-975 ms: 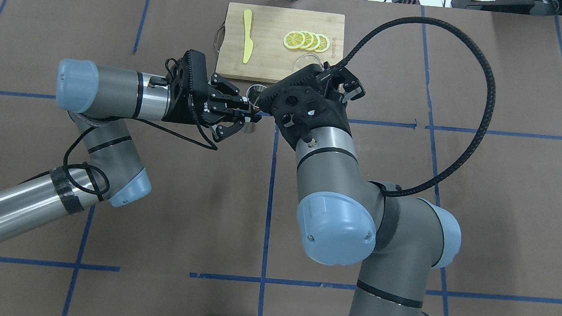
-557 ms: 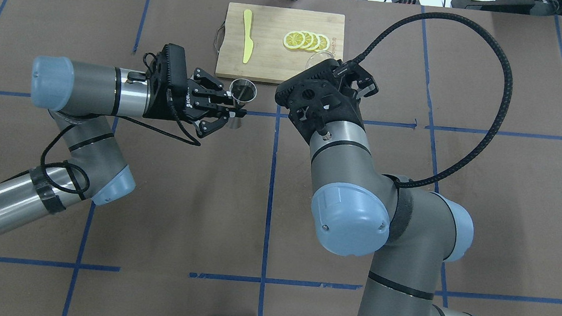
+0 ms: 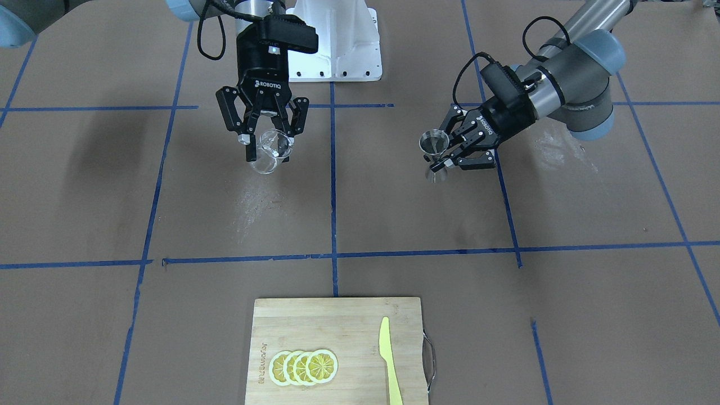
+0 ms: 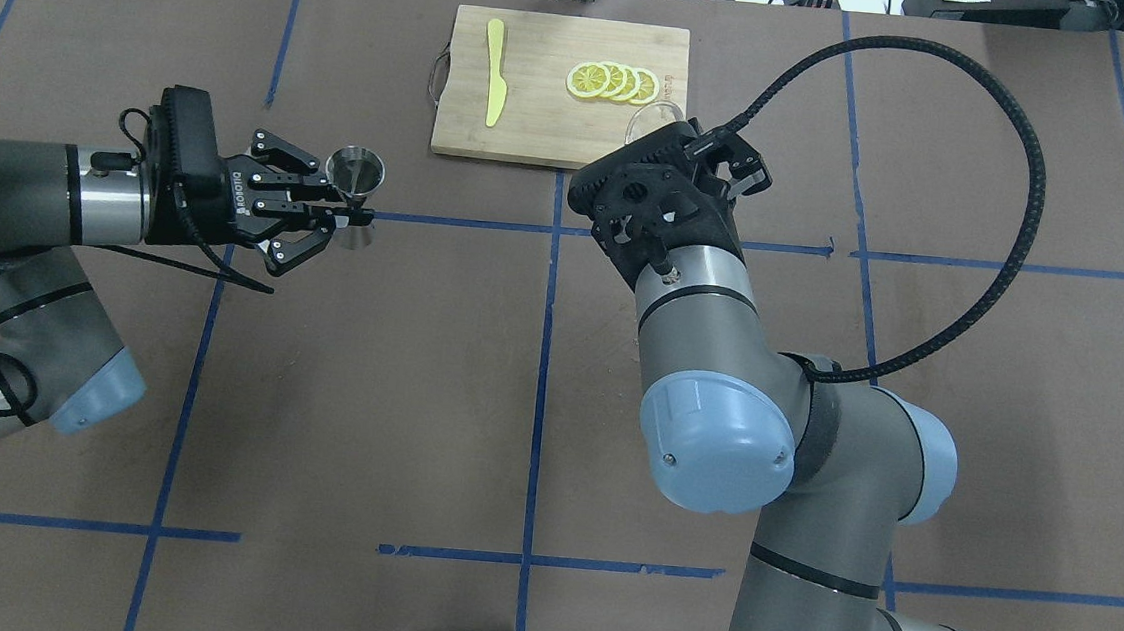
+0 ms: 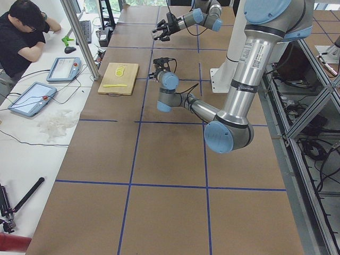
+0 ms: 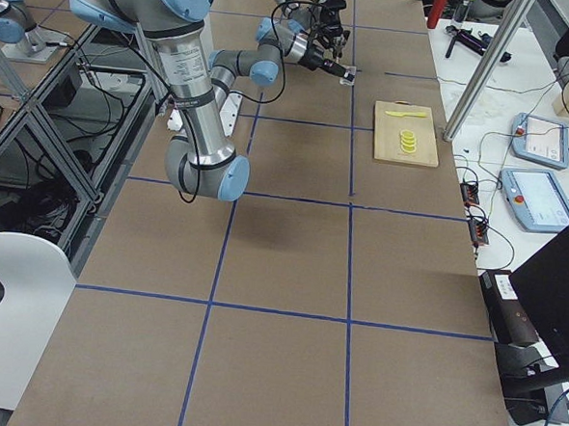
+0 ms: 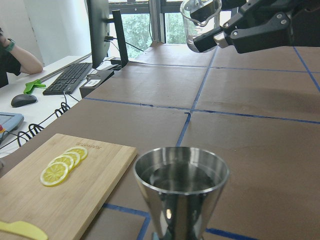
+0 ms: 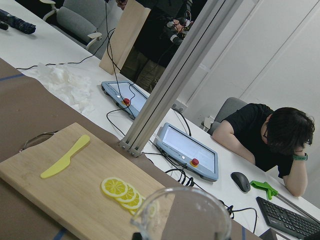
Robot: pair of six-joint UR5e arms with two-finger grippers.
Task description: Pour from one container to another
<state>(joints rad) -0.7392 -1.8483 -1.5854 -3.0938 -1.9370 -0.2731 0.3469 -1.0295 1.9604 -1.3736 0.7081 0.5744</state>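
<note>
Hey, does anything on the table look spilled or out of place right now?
A pale patch streaks the paper near the beaker, and a second patch lies beside the left arm. Both look like spill marks; wet or dried, I cannot tell. Nothing else stands out.

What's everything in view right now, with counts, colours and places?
jigger: 1, silver, in the left pincer
beaker: 1, clear glass, in the right pincer
cutting board: 1, wooden, table side opposite the robot
lemon slices: 4, yellow, overlapping on the cutting board
knife: 1, yellow, on the cutting board
touch panels: 2, grey, white side bench
people: 2, one in a black top seated at that bench, one standing behind it
left pincer: 1, black, shut on jigger
right pincer: 1, black, shut on beaker
</note>
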